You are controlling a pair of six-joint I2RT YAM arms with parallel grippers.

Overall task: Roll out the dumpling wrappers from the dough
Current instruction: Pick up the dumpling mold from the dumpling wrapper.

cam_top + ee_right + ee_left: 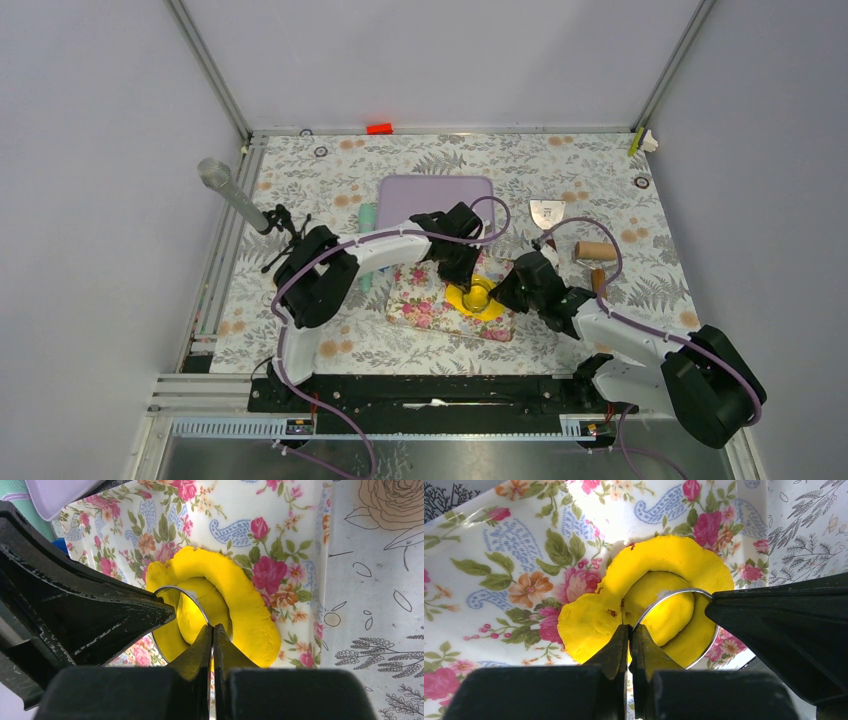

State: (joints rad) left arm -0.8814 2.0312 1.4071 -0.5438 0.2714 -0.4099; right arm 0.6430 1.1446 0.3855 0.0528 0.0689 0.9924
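The yellow dough [497, 306] lies flattened on a floral mat [420, 305]. A thin metal ring cutter [684, 590] stands on it, and both grippers hold its rim from opposite sides. My left gripper [630, 628] is shut on the near rim in the left wrist view, and the right gripper [710, 604] pinches the far rim there. In the right wrist view my right gripper [212, 628] is shut on the ring [172, 587]. Inside the ring sits a round dumpling wrapper [200, 605], with dough [245, 595] curving around it.
A lilac board [437, 195] lies behind the mat, with a teal strip [367, 220] at its left. A metal scraper [547, 211] and a wooden roller [594, 250] lie at the right. A grey cylinder [228, 190] leans at the left edge.
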